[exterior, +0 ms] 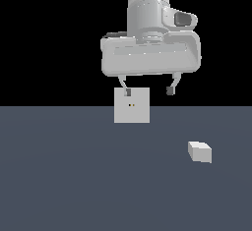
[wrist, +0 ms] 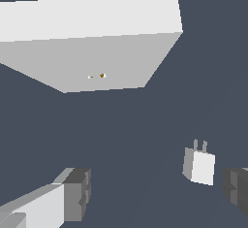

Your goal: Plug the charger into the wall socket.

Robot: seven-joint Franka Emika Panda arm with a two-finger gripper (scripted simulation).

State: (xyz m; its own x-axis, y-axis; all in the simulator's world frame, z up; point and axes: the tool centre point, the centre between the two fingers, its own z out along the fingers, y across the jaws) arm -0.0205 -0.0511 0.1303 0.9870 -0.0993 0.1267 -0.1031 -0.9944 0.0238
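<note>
I'm hovering my gripper with fingers spread, empty; charger lying on floor near one finger, prongs toward wall socket; looks light, rigid, I'm picking its flat sides

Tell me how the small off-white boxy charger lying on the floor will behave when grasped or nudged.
The small off-white boxy charger looks rigid, so it probably won't flex. Its flat faces suggest it will slide rather than roll. The two thin prongs seen in the wrist view look like the delicate part; probably grip the body instead.
</note>
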